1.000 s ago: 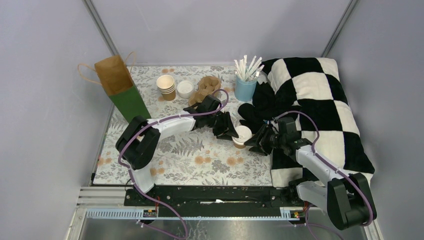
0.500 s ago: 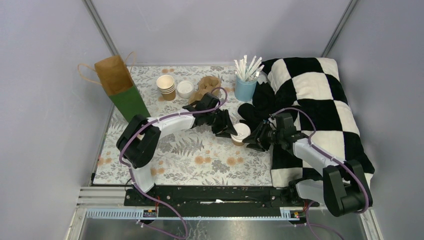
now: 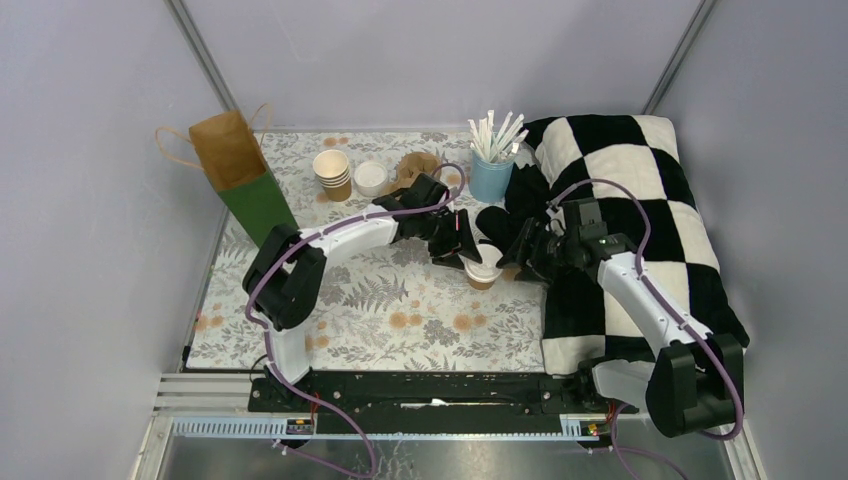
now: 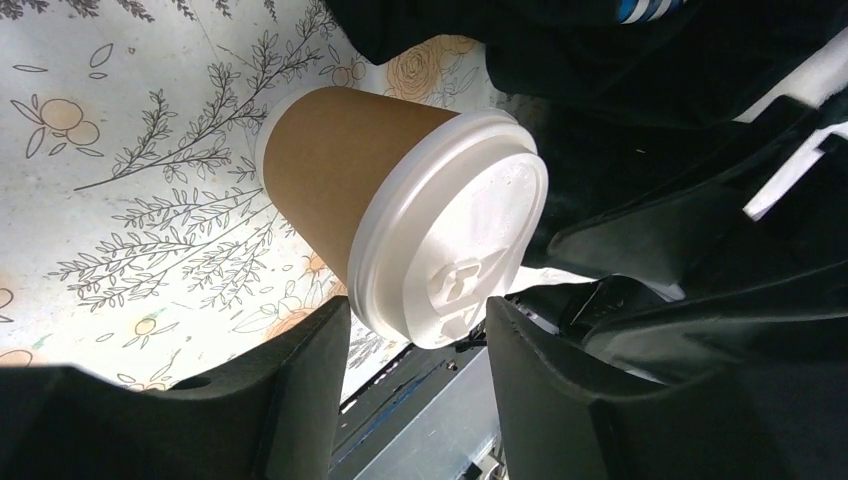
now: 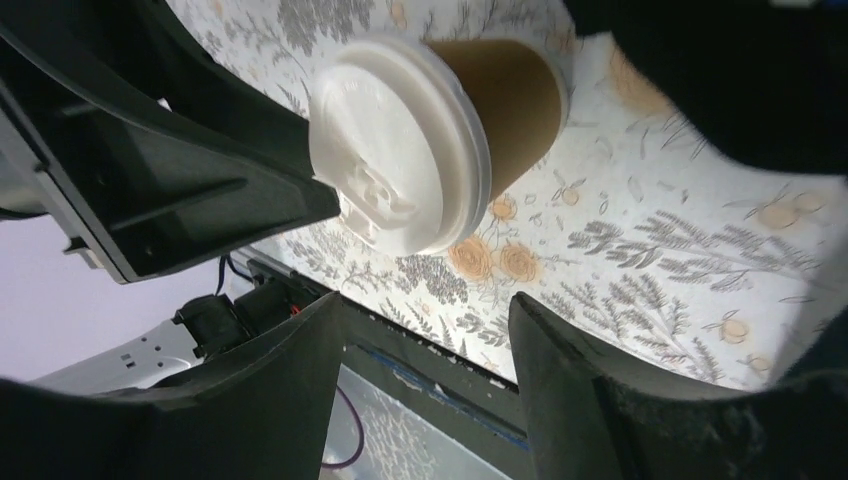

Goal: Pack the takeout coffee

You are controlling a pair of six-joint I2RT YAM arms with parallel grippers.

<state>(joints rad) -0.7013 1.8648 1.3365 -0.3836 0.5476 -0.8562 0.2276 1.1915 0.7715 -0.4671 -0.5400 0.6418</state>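
Here's the small tan kraft cup (image 3: 483, 272), upright on the floral-print counter (image 3: 380, 300) just beside the checked blanket (image 3: 640, 190). Its smooth tapered wall is matte paper, and it's capped by a round white plastic lid (image 4: 460, 235) with a moulded sip tab. The left claw (image 4: 418, 310) stands wide, blunt black fingers (image 4: 300, 400) either side of the lid's rim; I can't tell whether they touch it. The right claw (image 5: 428, 300) is spread wide too, with the cup just beyond its tips. Far back, a stack of open cups (image 3: 332, 172) sits cream-white inside.
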